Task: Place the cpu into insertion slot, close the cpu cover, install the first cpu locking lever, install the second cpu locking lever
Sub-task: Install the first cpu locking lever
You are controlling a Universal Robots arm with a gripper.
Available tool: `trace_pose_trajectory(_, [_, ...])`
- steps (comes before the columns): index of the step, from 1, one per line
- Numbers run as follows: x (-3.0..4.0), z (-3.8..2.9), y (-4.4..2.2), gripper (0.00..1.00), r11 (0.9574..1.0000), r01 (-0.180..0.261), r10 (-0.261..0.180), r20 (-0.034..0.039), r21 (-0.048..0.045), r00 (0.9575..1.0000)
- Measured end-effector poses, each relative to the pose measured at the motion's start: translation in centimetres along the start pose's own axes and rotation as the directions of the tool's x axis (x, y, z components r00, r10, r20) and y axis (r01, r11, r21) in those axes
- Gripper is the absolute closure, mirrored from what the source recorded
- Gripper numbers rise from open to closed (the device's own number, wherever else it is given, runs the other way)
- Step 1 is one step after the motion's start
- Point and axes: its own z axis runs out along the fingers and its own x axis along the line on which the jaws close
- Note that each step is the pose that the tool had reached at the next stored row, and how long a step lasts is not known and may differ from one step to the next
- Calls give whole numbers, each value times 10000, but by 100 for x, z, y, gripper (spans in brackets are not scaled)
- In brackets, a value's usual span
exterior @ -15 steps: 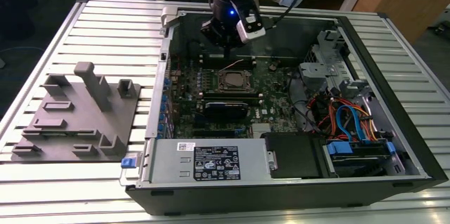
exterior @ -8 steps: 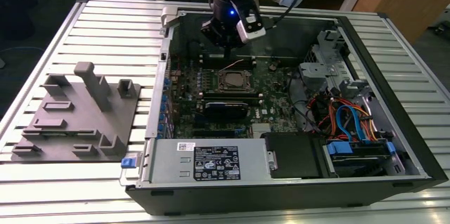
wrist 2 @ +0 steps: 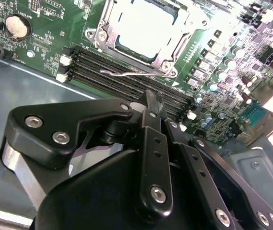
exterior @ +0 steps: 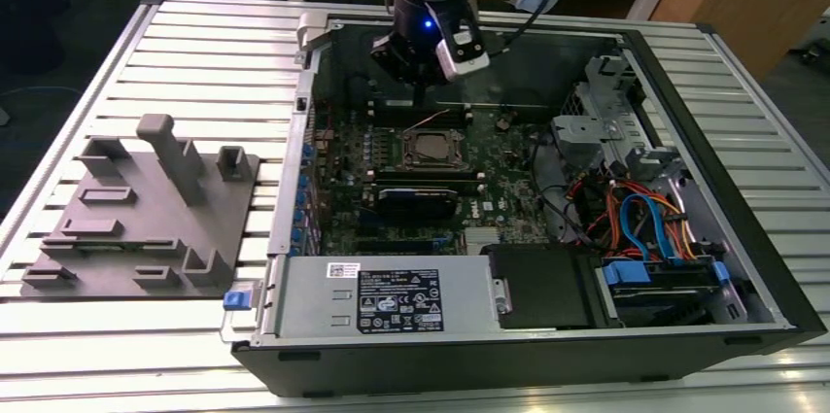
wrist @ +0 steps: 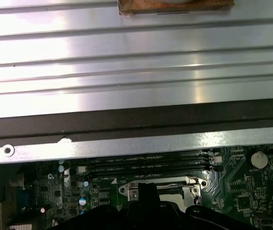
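Glare whitens the cpu (wrist 2: 146,26) just ahead of the gripper (wrist 2: 148,98) in the second wrist view. In the first wrist view, the slatted metal table (wrist: 126,72) shines brightly, while the motherboard (wrist: 242,191) nearer the gripper sits dim.

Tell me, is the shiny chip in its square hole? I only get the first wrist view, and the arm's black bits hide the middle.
Observer: Yes. In the second wrist view the cpu sits in the insertion slot, pale top up.
Operator: Is the lid down on it?
Observer: The cpu cover lies flat around it, and the chip shows through its window.
Operator: Is there a little handle thing?
Observer: A thin wire lever stands raised at an angle from the cover's edge, over the memory slots. It isn't hooked.
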Motion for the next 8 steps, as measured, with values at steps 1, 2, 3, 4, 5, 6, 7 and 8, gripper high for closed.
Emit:
trace_pose_trajectory(1, [0,0,0,90,10000,-1,1,0,-2,10000])
trace_pose_trajectory(2, [0,0,0,90,10000,-1,1,0,-4,10000])
trace_pose_trajectory(3, [0,1,0,90,10000,-1,1,0,-5,10000])
trace_pose_trajectory(4, [0,0,0,90,10000,0,0,0,-6,10000])
trace_pose_trajectory(5, [0,0,0,90,10000,0,0,-1,-6,10000])
trace_pose_trajectory(6, [0,0,0,90,10000,-1,1,-1,-7,10000])
trace_pose_trajectory(7, [0,0,0,90,10000,0,0,0,-8,10000])
trace_pose_trajectory(8, [0,1,0,90,10000,0,0,-1,-9,10000])
